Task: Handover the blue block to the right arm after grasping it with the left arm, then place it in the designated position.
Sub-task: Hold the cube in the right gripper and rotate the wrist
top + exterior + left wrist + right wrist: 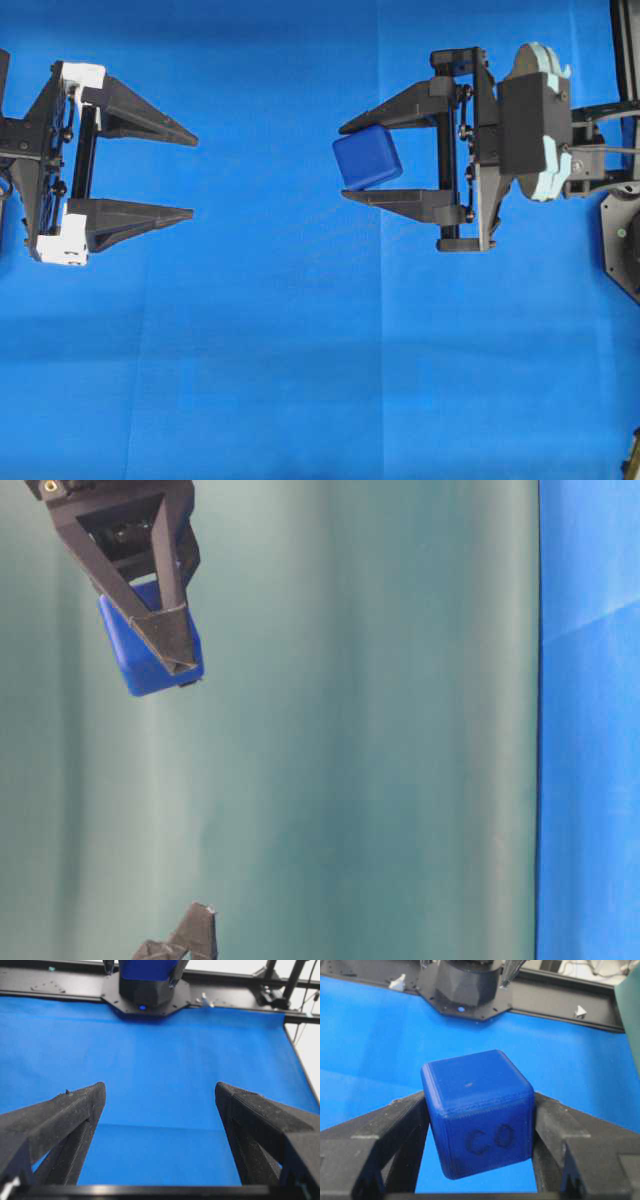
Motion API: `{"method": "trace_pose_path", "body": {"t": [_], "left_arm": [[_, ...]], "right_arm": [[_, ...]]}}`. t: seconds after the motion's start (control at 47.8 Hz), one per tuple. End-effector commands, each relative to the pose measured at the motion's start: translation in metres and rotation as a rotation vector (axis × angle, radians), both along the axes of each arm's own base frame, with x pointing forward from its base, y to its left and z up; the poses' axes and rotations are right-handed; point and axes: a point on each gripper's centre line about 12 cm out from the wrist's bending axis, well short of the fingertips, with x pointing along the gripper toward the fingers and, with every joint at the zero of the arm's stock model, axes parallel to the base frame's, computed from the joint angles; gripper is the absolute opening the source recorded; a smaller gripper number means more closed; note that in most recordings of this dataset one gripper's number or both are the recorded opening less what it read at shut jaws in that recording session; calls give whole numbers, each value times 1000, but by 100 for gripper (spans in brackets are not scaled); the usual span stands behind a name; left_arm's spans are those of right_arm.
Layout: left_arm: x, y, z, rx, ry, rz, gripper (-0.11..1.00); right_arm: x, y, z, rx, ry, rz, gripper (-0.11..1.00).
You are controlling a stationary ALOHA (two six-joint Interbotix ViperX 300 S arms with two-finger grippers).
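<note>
The left gripper sits at the left of the overhead view with its fingers spread wide and nothing between them; its wrist view shows only bare cloth in the gap. Well apart to its right, the block is pinched between the fingertips of the right gripper, held clear of the cloth.

It looks like a rigid plastic cube, probably light, with smooth faces and rounded edges, so it could slip or twist if gripped near a corner. It already sits skewed in the fingers and pokes out past the tips. Two flat opposite faces are the place to hold it, and the fingers press on those now, though close to their tips.

The face towards the right wrist camera carries a faint mark, possibly "CO", too dim to be sure. No marked placing spot shows in any view. The table-level view cuts off most of both arms, and the contact faces are hidden behind the fingers
</note>
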Motion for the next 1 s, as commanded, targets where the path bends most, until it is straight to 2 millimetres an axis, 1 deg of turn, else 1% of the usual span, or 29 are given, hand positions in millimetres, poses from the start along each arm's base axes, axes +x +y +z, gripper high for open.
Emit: {"method": "trace_pose_path", "body": {"t": [0.0,0.984], "left_arm": [[1,1,8,1,-26,3,93],[1,1,9,1,-32,3,93]], "right_arm": [[-3,0,12,5,-33,1,43],[-3,0,10,5,-23,-5,43]]}}
